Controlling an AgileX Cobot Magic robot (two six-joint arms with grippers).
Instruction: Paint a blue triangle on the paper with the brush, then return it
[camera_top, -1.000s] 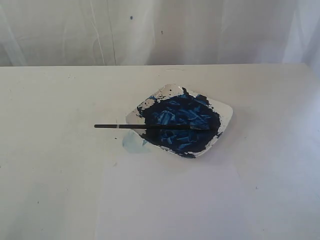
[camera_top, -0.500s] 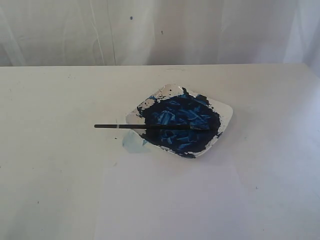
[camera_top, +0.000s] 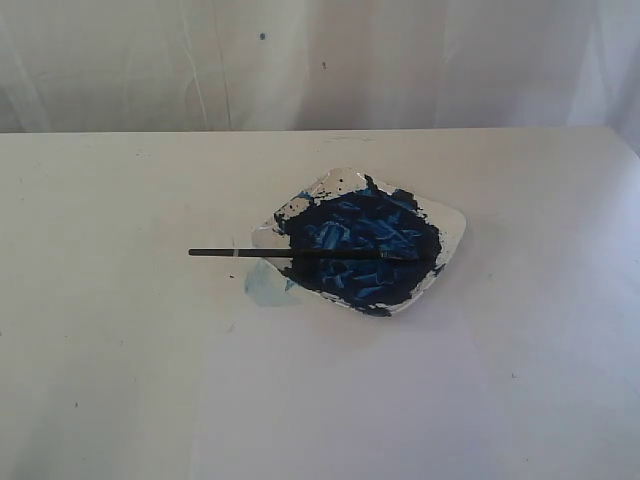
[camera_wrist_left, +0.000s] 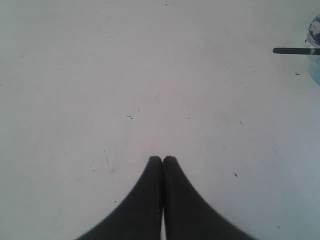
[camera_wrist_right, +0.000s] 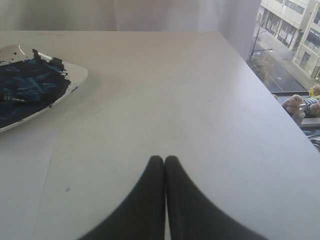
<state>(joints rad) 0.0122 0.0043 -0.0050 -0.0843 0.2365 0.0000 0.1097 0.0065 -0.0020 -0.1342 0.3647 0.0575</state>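
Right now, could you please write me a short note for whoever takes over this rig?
Left tool: shut, empty, away from the brush.
Right tool: shut, empty, apart from the dish.
The brush lies across the dish, with its handle sticking out past the rim. The paper lies near the dish, blank.
Done: nothing.
Left: grasp the brush, paint, return it.

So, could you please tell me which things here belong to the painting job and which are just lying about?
For the job: thin black-handled paintbrush, lying across the white dish of dark-blue paint; large plain white sheet of paper, unpainted.
Just lying about: pale blue smear on the white tabletop; plush toys beyond the table's edge.
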